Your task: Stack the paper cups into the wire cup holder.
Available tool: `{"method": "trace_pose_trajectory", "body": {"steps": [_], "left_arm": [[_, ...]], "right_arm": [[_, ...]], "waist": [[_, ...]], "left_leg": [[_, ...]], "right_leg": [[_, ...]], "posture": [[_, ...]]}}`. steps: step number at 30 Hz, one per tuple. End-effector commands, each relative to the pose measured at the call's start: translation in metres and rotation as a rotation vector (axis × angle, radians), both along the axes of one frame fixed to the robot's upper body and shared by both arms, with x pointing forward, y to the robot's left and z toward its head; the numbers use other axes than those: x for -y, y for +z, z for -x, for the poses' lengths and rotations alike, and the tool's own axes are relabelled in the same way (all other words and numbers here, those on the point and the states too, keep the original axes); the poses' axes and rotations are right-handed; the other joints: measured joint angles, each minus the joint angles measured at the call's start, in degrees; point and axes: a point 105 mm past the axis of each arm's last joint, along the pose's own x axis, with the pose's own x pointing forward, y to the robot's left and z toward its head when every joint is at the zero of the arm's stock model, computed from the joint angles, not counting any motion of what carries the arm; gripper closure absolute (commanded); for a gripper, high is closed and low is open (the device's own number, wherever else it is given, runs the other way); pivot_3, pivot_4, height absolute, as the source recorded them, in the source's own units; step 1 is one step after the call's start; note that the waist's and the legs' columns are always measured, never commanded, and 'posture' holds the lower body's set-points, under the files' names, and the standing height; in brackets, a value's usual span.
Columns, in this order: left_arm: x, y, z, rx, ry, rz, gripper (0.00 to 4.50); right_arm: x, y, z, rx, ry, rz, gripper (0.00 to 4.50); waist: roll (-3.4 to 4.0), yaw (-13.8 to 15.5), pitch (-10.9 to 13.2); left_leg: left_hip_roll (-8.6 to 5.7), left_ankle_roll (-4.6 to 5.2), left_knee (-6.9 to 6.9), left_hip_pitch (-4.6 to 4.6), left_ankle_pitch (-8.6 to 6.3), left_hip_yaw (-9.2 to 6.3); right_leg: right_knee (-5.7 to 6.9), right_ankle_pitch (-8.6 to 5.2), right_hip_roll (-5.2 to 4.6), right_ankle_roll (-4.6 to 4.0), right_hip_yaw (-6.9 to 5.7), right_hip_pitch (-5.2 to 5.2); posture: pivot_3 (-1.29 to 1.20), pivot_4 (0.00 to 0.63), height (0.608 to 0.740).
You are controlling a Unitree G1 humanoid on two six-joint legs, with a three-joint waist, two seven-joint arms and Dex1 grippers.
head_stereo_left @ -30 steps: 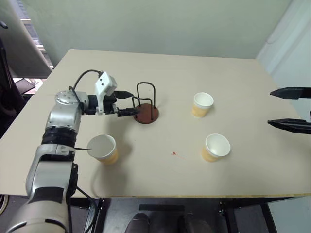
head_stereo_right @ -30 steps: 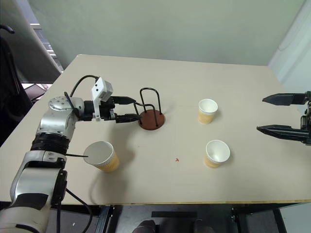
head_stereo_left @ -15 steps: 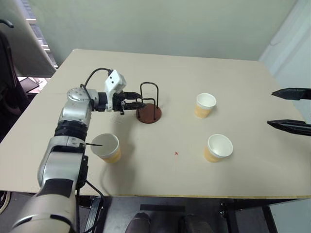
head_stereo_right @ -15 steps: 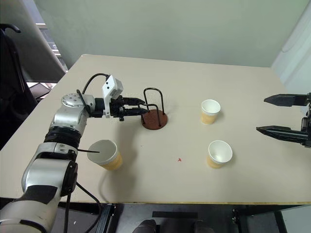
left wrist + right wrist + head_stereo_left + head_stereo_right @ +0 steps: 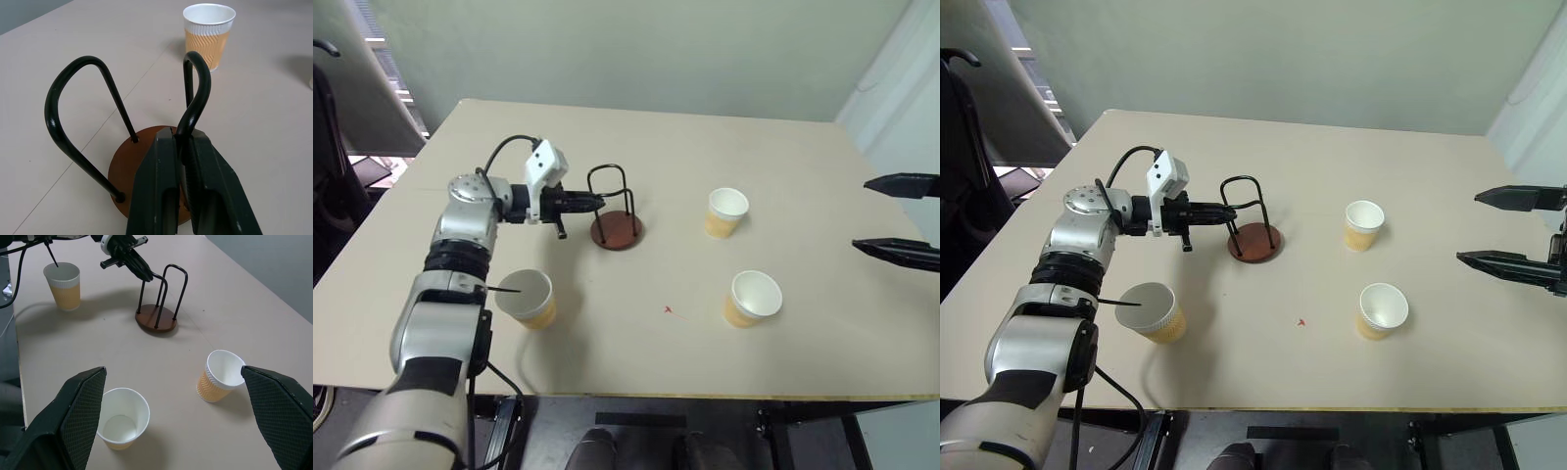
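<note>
- The left gripper [image 5: 180,147] has its two black fingers pinched on one wire loop of the wire cup holder [image 5: 615,210]; the wire runs up between them in the left wrist view.
- That arm reaches in from about nine o'clock of the holder, fingers nearly level, tips at the nearer loop.
- The right gripper [image 5: 899,217] hangs out at the three o'clock edge of the table [image 5: 656,147], fingers spread wide, nothing between them, well apart from everything.
- The holder stands upright, its round reddish-brown base flat on the table, left of the table's middle, two black loops rising from it. No cup is in it.
- Three paper cups stand on the table, all upright, mouths open, none touching another.
- The first cup [image 5: 725,212] sits at three o'clock from the holder, near it.
- The second cup [image 5: 752,298] sits at about four o'clock from the holder, farther out, just toward the near edge from the first.
- The third cup [image 5: 528,298] sits at about seven o'clock from the holder, close under the left forearm, near the front edge.
- A tiny red mark [image 5: 668,310] lies on the tabletop between the second and third cups.
</note>
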Motion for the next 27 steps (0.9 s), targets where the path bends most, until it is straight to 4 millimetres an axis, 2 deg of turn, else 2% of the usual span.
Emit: {"method": "trace_pose_trajectory", "body": {"steps": [1,4,7,10,15,18,20,23,27], "left_arm": [[0.005,0.022,0.007,0.070,-0.061,0.043,4.48],[0.022,0.033,0.029,0.088,-0.209,0.035,4.48],[0.043,0.038,0.062,0.107,-0.358,-0.036,4.48],[0.059,0.037,0.087,0.124,-0.410,-0.087,4.48],[0.081,0.024,0.106,0.145,-0.382,-0.131,4.48],[0.093,0.008,0.116,0.114,-0.361,-0.135,4.48],[0.098,-0.002,0.123,0.079,-0.355,-0.132,4.48],[0.104,-0.006,0.140,0.015,-0.373,-0.088,4.48],[0.103,-0.014,0.152,-0.032,-0.368,-0.105,4.48]], "right_arm": [[-0.001,0.010,0.000,0.049,0.006,0.000,0.01],[-0.001,0.010,-0.003,0.052,0.007,0.004,0.01],[-0.003,0.010,-0.003,0.047,0.026,0.009,0.01],[-0.006,0.006,0.000,0.029,0.052,0.029,0.01],[-0.010,-0.003,-0.003,0.015,0.063,0.032,0.01],[-0.012,-0.006,-0.005,0.012,0.071,0.026,0.01],[-0.014,-0.007,-0.006,0.013,0.074,0.025,0.01],[-0.016,-0.008,-0.007,0.009,0.084,0.028,0.01],[-0.021,-0.014,-0.006,-0.014,0.119,0.045,0.01]], "waist": [[0.00,0.01,0.00],[0.00,0.05,0.00],[0.00,0.09,0.00],[0.00,0.10,0.00],[0.03,0.07,-0.02],[0.04,0.02,-0.02],[0.04,-0.04,-0.02],[0.04,-0.02,-0.02],[0.04,-0.03,-0.02]], "left_leg": [[0.00,0.00,0.00,0.00,0.00,0.01],[0.00,0.02,0.00,-0.01,-0.01,0.09],[-0.01,0.04,0.00,-0.03,-0.03,0.21],[0.00,0.07,0.01,-0.02,-0.05,0.30],[0.04,0.09,0.03,0.10,-0.06,0.37],[0.05,0.10,0.07,0.19,-0.07,0.39],[0.06,0.12,0.07,0.30,-0.08,0.41],[0.06,0.12,0.06,0.34,-0.10,0.42],[0.03,0.15,0.05,0.39,-0.13,0.45]], "right_leg": [[0.00,0.00,0.00,0.00,0.00,0.00],[0.00,0.02,0.01,0.03,0.00,-0.04],[0.03,0.04,0.05,0.08,0.03,-0.05],[0.03,0.05,0.07,0.09,0.07,-0.03],[-0.01,0.05,0.04,0.09,0.14,-0.02],[0.06,0.06,0.06,0.09,0.15,0.03],[0.07,0.06,0.04,0.09,0.18,0.13],[0.07,0.06,0.04,0.09,0.19,0.16],[0.06,0.06,0.01,0.09,0.21,0.21]], "posture": [[0.00,0.150,0.740],[0.00,0.150,0.740],[0.00,0.150,0.740],[0.00,0.150,0.740],[0.00,0.150,0.740],[0.00,0.150,0.740],[0.00,0.150,0.740],[0.00,0.150,0.740],[0.00,0.150,0.740]]}}
